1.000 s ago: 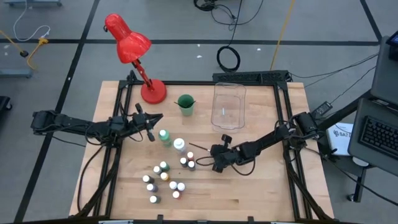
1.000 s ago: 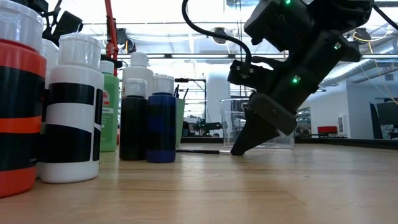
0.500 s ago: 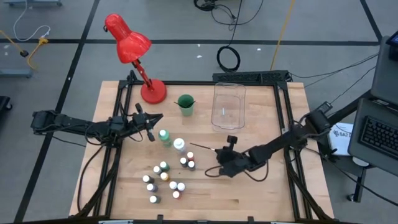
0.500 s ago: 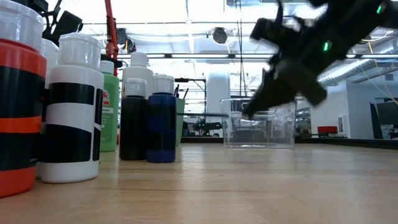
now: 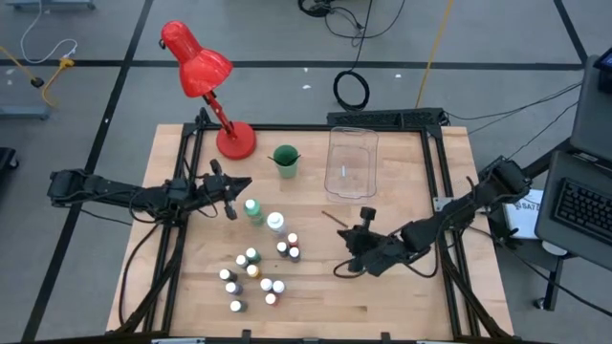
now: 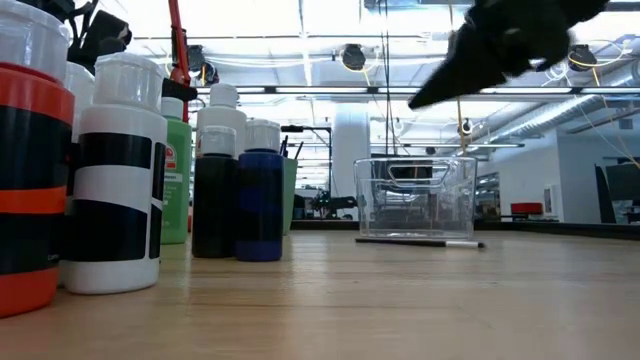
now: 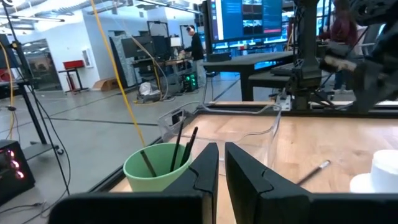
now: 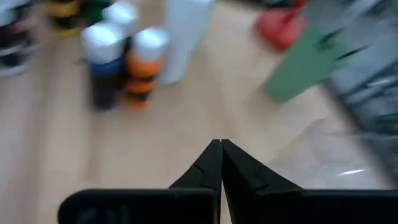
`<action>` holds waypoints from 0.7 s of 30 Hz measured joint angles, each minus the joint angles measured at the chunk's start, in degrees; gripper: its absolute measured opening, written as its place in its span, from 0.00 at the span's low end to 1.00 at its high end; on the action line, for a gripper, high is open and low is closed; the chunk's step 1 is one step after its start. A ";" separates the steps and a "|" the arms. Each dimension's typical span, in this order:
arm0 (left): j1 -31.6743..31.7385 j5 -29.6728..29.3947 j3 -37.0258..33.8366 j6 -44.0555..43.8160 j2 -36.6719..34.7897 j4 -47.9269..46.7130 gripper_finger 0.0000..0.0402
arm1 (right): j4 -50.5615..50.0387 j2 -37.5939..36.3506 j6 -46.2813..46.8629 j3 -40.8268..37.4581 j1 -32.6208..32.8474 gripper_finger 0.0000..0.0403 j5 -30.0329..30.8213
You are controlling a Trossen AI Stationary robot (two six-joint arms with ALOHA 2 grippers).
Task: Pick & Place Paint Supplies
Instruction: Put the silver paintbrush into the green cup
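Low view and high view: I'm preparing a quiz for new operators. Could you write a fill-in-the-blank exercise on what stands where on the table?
1. The lamp at the table's corner is ____.
2. The ____ cup holds dark-handled brushes.
3. Near the clear bin, one brush lies flat on the ____.
4. The right gripper is ____, with nothing between its fingers.

Missing words: red; green; table; shut.
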 joint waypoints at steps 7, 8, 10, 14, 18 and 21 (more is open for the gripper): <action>0.00 -0.01 0.00 -0.16 -0.02 -0.28 0.08 | -11.57 0.62 14.32 -0.30 0.33 0.00 -9.50; 0.00 -0.02 0.00 -0.17 0.00 -0.31 0.08 | -13.51 0.56 16.74 -0.58 0.50 0.00 -9.60; 0.00 -0.02 0.00 -0.17 -0.01 -0.34 0.08 | -18.42 0.53 21.43 -1.48 0.84 0.00 -9.56; 0.02 -0.02 0.00 -0.17 0.00 -0.43 0.08 | -25.86 0.53 29.24 -4.59 0.35 0.01 -9.57; 0.02 -0.02 0.00 -0.15 0.00 -0.47 0.08 | -26.18 0.53 30.93 -8.74 -1.27 0.07 -9.32; 0.03 -0.02 0.00 -0.15 0.00 -0.47 0.08 | -25.36 0.53 30.12 -11.32 -3.42 0.14 -9.37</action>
